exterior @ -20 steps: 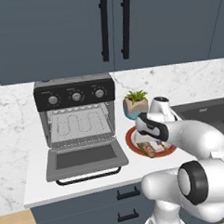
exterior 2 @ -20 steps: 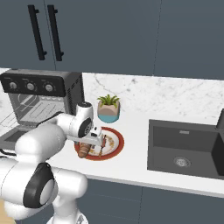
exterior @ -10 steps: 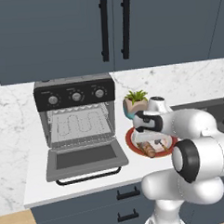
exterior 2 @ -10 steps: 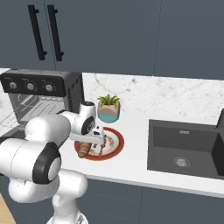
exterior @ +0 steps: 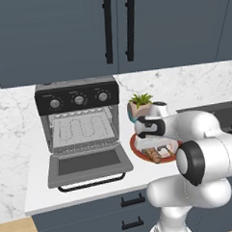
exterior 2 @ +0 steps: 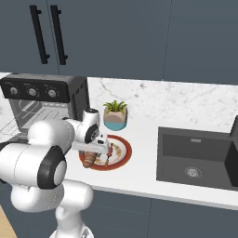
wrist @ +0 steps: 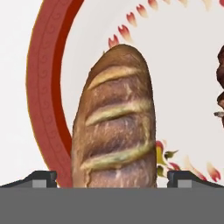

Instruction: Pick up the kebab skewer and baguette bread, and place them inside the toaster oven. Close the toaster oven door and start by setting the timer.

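Note:
The baguette bread (wrist: 116, 127), a golden-brown scored loaf, lies on a red-rimmed plate (wrist: 43, 87). My gripper (wrist: 112, 177) is open just above it, with one fingertip (wrist: 41, 177) on each side of the loaf's near end, not touching. The kebab skewer (wrist: 221, 100) lies beside the loaf on the plate. From the base, my gripper (exterior: 155, 145) (exterior 2: 95, 152) points down over the plate (exterior: 139, 146) (exterior 2: 122, 152), where the baguette (exterior 2: 88, 159) and skewer (exterior 2: 108, 153) lie. The toaster oven (exterior: 78, 98) (exterior 2: 46, 93) stands left of it, its door (exterior: 89, 165) dropped open and the wire rack bare.
A potted plant (exterior: 140, 104) (exterior 2: 115, 116) stands right behind the plate. A dark sink (exterior 2: 200, 155) is set into the counter to the right. Dark cabinets hang above. The open door reaches close to the counter's front edge.
The arm's elbow has swung forward and down while the hand stayed over the plate. The jaws stayed open. Baguette and skewer have not moved.

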Available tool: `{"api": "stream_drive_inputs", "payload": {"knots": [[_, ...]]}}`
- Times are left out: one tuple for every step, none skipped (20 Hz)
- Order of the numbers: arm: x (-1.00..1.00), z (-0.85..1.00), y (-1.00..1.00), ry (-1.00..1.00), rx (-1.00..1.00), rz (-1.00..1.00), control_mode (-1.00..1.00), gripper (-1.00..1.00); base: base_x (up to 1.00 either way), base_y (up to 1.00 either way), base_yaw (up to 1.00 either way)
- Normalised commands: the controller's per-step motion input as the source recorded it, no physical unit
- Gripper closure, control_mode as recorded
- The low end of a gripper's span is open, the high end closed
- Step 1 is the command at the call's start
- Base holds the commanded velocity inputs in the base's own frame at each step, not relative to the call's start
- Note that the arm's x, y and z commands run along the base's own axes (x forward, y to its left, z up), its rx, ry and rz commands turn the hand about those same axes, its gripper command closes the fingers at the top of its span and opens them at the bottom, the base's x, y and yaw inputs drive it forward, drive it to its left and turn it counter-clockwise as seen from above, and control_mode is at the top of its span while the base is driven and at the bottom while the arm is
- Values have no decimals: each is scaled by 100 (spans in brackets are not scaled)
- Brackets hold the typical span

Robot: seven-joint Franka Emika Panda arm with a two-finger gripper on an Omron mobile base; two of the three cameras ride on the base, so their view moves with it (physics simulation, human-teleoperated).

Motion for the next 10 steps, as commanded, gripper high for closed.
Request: {"api": "stream_drive_inputs", "payload": {"knots": [[0, -11, 6, 0, 0, 2, -100, -100, 0, 0, 0], [0, -11, 0, 0, 0, 2, -100, -100, 0, 0, 0], [7, -10, 0, 0, 0, 0, -100, -100, 0, 0, 0], [9, -9, 0, 0, 0, 0, -100, -100, 0, 0, 0], [11, -11, 0, 0, 0, 0, -100, -100, 0, 0, 0], [11, -10, 0, 0, 0, 0, -100, -100, 0, 0, 0], [8, -6, 0, 0, 0, 0, -100, -100, 0, 0, 0], [5, -4, 0, 0, 0, 0, -100, -100, 0, 0, 0], [2, -2, 0, 0, 0, 0, -100, -100, 0, 0, 0], [0, -1, 0, 0, 0, 0, -100, -100, 0, 0, 0]]}}
